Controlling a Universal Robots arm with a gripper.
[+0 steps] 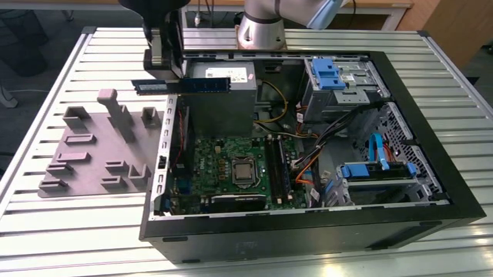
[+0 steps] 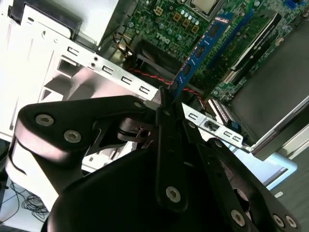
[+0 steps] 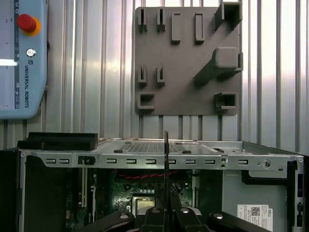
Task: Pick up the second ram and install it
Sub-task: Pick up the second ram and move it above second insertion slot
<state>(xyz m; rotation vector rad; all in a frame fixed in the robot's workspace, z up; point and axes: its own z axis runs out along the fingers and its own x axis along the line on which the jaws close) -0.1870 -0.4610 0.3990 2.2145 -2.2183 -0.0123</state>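
The second ram (image 1: 202,85) is a slim blue circuit-board stick that hangs level in the air over the back left corner of the open computer case (image 1: 431,196). My gripper (image 1: 172,77) is shut on it from above, near its middle, a little to the exterior view's left. In the second wrist view the ram (image 2: 203,48) sticks out from between the black fingers (image 2: 169,145) toward the green motherboard (image 2: 169,21). In the first wrist view the ram (image 3: 166,159) shows edge-on as a thin line above the case wall. The long black memory slots (image 1: 279,168) lie on the motherboard, well below and apart from the stick.
A grey fixture plate (image 1: 92,153) with raised blocks lies on the slatted table beside the case, on the exterior view's left. A power supply (image 1: 219,92) and blue-tabbed drive cages (image 1: 333,75) stand inside the case. A teach pendant with a red button (image 3: 21,58) lies on the table.
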